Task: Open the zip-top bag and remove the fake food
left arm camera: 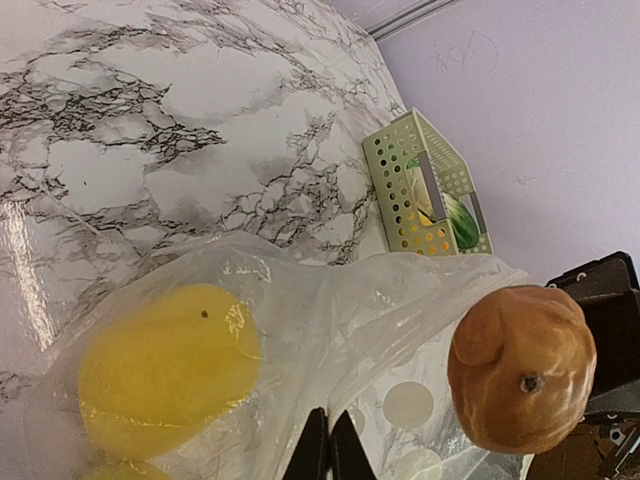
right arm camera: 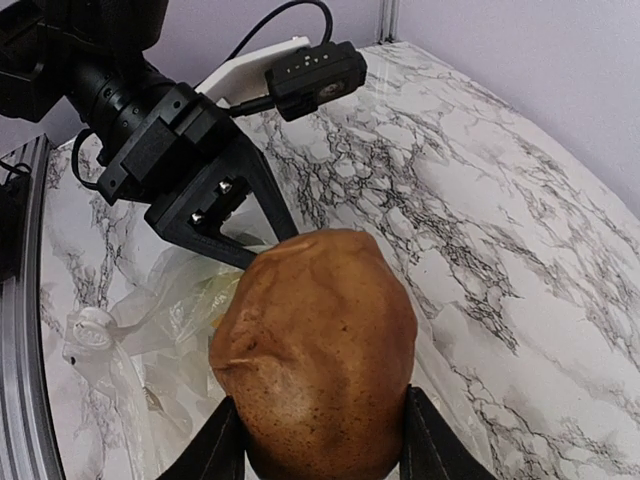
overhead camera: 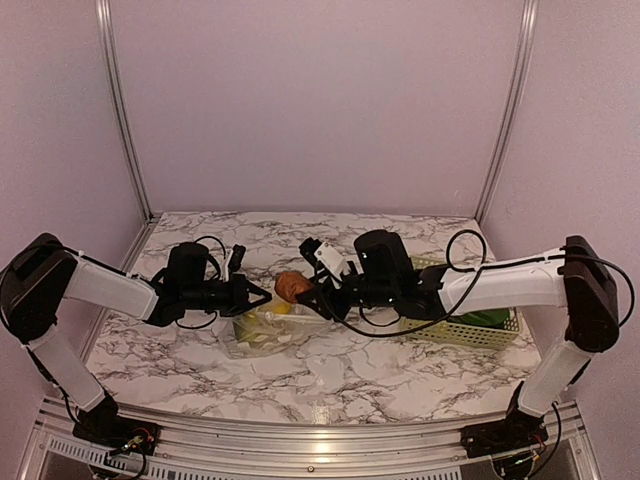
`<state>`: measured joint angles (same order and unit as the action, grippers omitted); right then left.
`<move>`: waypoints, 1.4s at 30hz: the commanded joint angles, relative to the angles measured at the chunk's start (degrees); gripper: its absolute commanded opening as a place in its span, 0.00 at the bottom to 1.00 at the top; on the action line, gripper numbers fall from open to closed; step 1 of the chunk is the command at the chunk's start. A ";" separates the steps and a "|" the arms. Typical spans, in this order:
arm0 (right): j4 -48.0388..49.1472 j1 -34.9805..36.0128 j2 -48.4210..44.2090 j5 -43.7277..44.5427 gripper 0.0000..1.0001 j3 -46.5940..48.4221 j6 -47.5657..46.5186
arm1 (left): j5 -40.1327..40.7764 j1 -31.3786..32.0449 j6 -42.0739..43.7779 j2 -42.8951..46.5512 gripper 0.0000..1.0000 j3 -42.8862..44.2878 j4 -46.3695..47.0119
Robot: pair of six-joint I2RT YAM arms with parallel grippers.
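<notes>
The clear dotted zip-top bag (overhead camera: 262, 330) lies on the marble table between the arms; it also shows in the left wrist view (left arm camera: 330, 330) and right wrist view (right arm camera: 150, 330). A yellow toy piece (left arm camera: 165, 365) sits inside it. My left gripper (overhead camera: 262, 296) is shut, pinching the bag's plastic edge (left arm camera: 333, 440). My right gripper (overhead camera: 303, 297) is shut on a brown potato-like fake food piece (right arm camera: 315, 350), holding it in the air just above the bag's mouth; the piece also shows in the top view (overhead camera: 290, 286) and left wrist view (left arm camera: 522, 368).
A pale yellow-green lattice basket (overhead camera: 478, 325) stands at the right under my right arm, with a green leafy piece inside (left arm camera: 462, 222). Walls close the table's back and sides.
</notes>
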<state>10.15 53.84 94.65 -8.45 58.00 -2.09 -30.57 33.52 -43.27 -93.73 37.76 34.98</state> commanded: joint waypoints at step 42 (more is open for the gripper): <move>-19.94 -47.74 -30.74 -1.92 0.34 -21.50 15.88 | 0.57 0.14 1.29 -2.57 0.00 2.87 -1.96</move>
<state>-7.40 10.33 64.93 -9.43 37.82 11.25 -29.58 33.67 -43.03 -95.26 39.29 34.44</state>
